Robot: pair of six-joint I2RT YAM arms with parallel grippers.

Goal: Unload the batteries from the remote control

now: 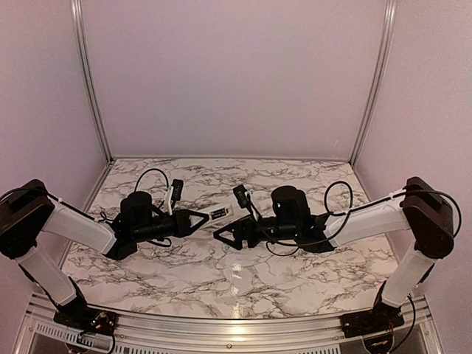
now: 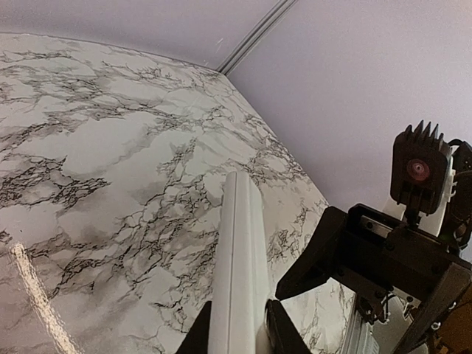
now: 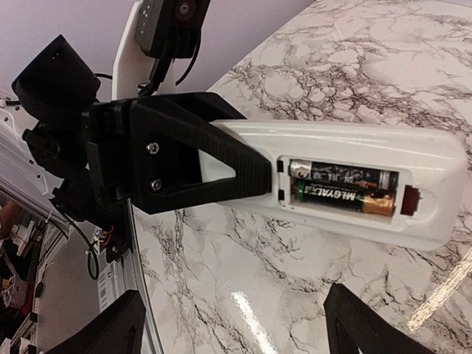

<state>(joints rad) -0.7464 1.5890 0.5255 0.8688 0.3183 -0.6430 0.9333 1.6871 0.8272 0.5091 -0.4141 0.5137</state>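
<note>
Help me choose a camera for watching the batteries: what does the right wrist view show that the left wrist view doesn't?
Only the right wrist view shows the two batteries sitting in the remote control, in its open compartment, with the left gripper clamped on one end. Only the left wrist view shows the right gripper, open and facing it, with the remote seen edge-on. Both show the remote held over the marble table.

Remote control (image 3: 442, 158) rear end unseen w/in left pincer (image 3: 254, 173)
</note>
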